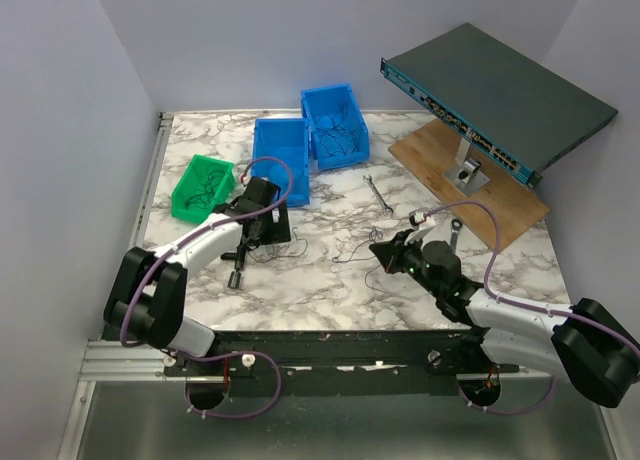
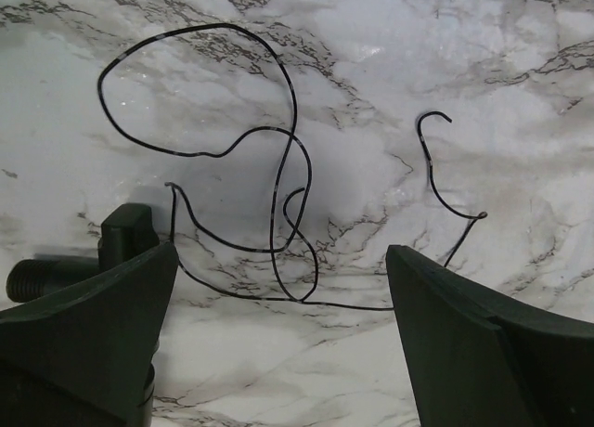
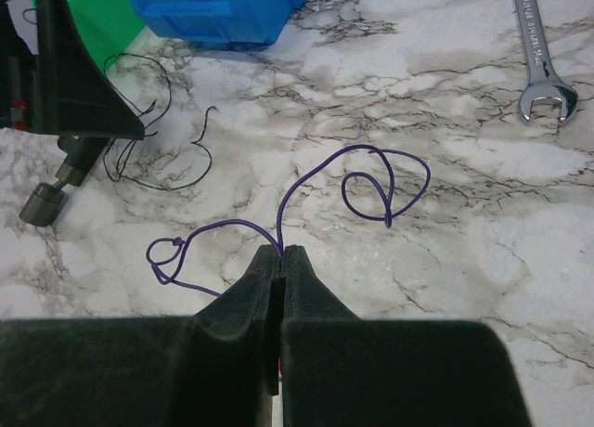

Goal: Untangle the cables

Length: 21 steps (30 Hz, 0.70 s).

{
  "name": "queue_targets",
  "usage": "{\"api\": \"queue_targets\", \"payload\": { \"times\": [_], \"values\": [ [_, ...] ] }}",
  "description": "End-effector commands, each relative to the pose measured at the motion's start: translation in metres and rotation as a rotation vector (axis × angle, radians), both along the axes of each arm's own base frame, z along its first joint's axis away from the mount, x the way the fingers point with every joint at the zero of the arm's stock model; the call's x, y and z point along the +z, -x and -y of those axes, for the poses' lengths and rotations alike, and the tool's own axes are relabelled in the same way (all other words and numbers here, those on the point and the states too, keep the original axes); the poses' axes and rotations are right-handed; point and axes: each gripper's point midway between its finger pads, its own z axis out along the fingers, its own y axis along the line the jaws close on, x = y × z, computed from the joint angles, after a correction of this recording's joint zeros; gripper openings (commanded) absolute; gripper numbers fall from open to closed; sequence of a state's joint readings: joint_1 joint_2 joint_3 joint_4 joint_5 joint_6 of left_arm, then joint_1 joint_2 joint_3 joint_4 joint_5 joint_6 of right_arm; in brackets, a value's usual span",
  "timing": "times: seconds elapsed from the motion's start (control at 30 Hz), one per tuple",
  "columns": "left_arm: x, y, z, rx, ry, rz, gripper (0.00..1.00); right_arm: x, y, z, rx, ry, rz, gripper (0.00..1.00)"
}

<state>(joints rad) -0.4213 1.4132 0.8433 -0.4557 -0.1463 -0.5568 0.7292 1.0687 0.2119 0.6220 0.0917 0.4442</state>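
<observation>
Cables lie apart on my feeds: two separate strands on the marble table [image 1: 320, 290]. On the right wrist view, the right gripper [image 3: 281, 252] has its jaws clenched on the purple cable [image 3: 367, 147], pinching it partway along. One end curls into an open loop ahead of the fingers, and the other trails to the left and ends in a small knot-like loop on the tabletop. On the left wrist view, the left gripper [image 2: 278, 255] is released, with its jaws spread wide. It hangs low over the black cable [image 2: 278, 190], which sprawls flat on the marble between and ahead of the two fingers in one big loop and several smaller bends, with a hooked end off to one side. I can't tell whether the fingers touch it. From the top camera, the black cable sits near the left gripper [image 1: 262, 220], and the purple one lies just in front of the right gripper [image 1: 385, 252], toward the table's middle. A silver wrench [image 1: 378, 193] lies beyond them, with a green bin [image 1: 203, 187] and two blue bins [image 1: 280, 155] further back on the left.
</observation>
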Motion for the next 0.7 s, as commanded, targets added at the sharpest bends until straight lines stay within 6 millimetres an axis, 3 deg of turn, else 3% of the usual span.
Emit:
{"api": "queue_targets", "payload": {
  "times": [0.0, 0.2, 0.33, 0.43, 0.5, 0.57, 0.67],
  "values": [
    [-0.015, 0.008, 0.007, -0.076, -0.048, -0.088, 0.95, 0.012, -0.001, -0.004, 0.009, -0.036, 0.028, 0.01],
    [-0.029, 0.015, 0.014, -0.134, -0.09, -0.135, 0.86, 0.014, -0.001, -0.003, 0.003, -0.042, 0.032, 0.01],
    [-0.029, 0.024, 0.038, -0.199, -0.043, -0.162, 0.79, 0.013, -0.002, -0.004, 0.002, -0.04, 0.03, 0.01],
    [-0.042, 0.03, 0.046, -0.209, -0.025, -0.204, 0.72, 0.013, -0.002, -0.002, -0.003, -0.038, 0.031, 0.01],
    [-0.052, 0.035, 0.048, -0.203, -0.007, -0.227, 0.64, 0.013, -0.002, -0.001, -0.008, -0.037, 0.032, 0.01],
    [-0.051, 0.037, 0.053, -0.204, 0.017, -0.214, 0.53, 0.015, -0.002, 0.0, -0.012, -0.04, 0.035, 0.01],
    [-0.051, 0.039, 0.055, -0.182, 0.06, -0.179, 0.27, 0.015, -0.002, 0.002, -0.021, -0.04, 0.037, 0.01]
  ]
}}
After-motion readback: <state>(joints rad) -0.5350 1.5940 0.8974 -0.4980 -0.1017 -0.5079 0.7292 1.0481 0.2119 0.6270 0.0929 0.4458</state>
